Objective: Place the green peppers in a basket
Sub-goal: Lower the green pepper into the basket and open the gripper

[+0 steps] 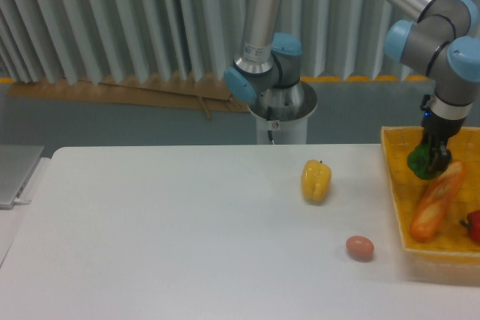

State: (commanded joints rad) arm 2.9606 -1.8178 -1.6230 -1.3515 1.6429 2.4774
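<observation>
The dark-green bell pepper (424, 161) is held in my gripper (433, 157) over the back left part of the yellow-orange mesh basket (391, 185) at the table's right edge. The gripper fingers point down and are shut on the pepper's top. I cannot tell whether the pepper touches the basket floor. It appears right beside the upper end of a bread loaf.
In the basket lie a bread loaf (436, 200) and a red item (473, 226) at the right edge. A yellow bell pepper (316, 180) and a small brown egg (360, 247) stand on the white table left of the basket. A grey laptop (15, 174) lies at the far left.
</observation>
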